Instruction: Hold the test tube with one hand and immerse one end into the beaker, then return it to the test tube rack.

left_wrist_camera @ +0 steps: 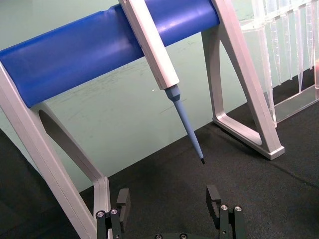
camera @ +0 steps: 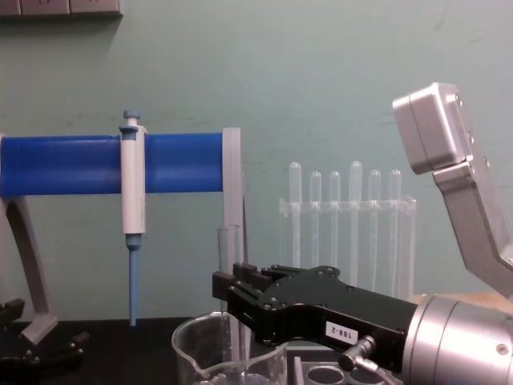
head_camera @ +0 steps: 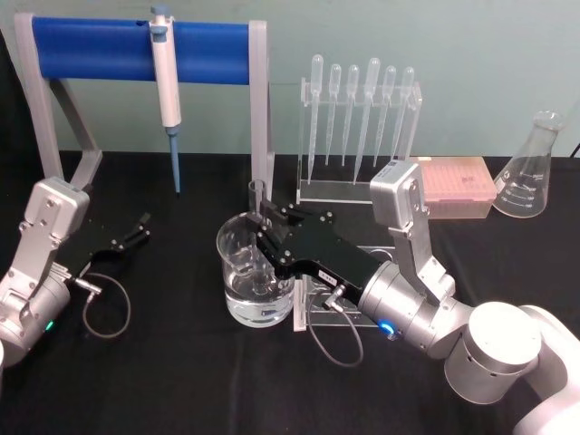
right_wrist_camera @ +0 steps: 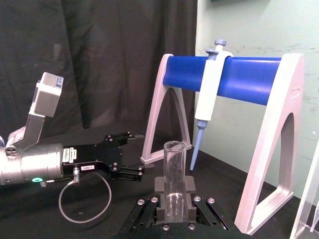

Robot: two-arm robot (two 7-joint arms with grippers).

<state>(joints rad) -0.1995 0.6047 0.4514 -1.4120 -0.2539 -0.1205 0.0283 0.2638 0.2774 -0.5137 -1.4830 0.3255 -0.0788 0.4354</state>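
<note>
Dipping step: right gripper (head_camera: 261, 227), fingers clamped on the upright test tube (head_camera: 256, 192), held its lower end in the beaker (head_camera: 231, 252); next needed a straight lift clear of the rim toward the rack (camera: 317, 373); left gripper (head_camera: 139, 228) parked left, fingers apart, empty.

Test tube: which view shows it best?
Right wrist view: the test tube stands large and upright, clamped in the right gripper, open rim clear. Head view shows it standing in the beaker, lower part behind glass. Chest view shows its upper part above the gripper.
</note>
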